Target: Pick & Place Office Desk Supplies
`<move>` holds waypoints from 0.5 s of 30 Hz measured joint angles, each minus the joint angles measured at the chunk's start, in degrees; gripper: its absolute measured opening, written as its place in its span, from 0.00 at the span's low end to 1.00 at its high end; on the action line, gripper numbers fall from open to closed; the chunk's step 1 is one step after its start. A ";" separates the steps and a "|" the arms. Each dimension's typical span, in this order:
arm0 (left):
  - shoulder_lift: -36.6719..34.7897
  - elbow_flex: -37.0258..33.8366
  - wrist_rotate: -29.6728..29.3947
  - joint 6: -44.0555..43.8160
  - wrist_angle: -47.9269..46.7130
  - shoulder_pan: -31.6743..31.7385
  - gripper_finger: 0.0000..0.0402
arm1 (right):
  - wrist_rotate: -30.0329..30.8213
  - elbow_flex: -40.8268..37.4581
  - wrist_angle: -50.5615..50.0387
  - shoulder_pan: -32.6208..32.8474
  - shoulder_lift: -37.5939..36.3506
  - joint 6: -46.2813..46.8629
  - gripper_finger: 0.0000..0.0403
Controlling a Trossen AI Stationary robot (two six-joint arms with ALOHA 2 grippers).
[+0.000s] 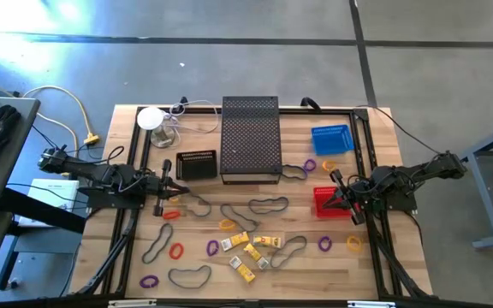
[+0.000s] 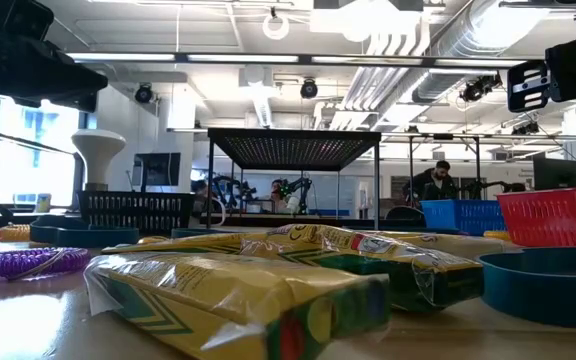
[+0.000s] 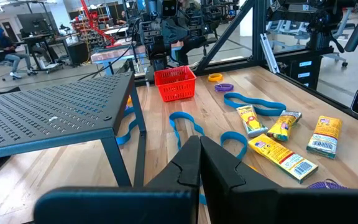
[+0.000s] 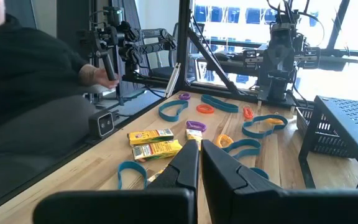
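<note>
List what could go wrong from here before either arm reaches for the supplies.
1. The yellow packets lie in a tight heap mid-table, some touching; a pinch there may catch two or push neighbours away.
2. The dark band loops lie flat and thin on the wood, so fingers could slide over them.
3. The left gripper and right gripper are both shut and must open before any descent.

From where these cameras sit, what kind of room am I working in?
Most likely a robotics lab or workshop. The wooden table stands on a bare concrete floor, exposed ducts run under the ceiling, and more workbenches and robot arms show in the room behind.
</note>
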 joint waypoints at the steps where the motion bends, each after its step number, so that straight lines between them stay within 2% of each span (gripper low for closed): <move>1: 0.01 0.02 0.00 -0.01 0.01 -0.01 0.00 | -0.01 0.01 0.01 -0.02 -0.02 -0.01 0.02; 11: -0.01 0.02 -0.02 -0.01 -0.01 0.01 0.00 | 0.18 -0.01 0.03 0.00 -0.02 -1.46 0.02; 15: 0.01 0.02 -0.02 0.01 0.01 0.01 0.00 | 2.21 0.00 0.44 0.00 0.00 -1.54 0.02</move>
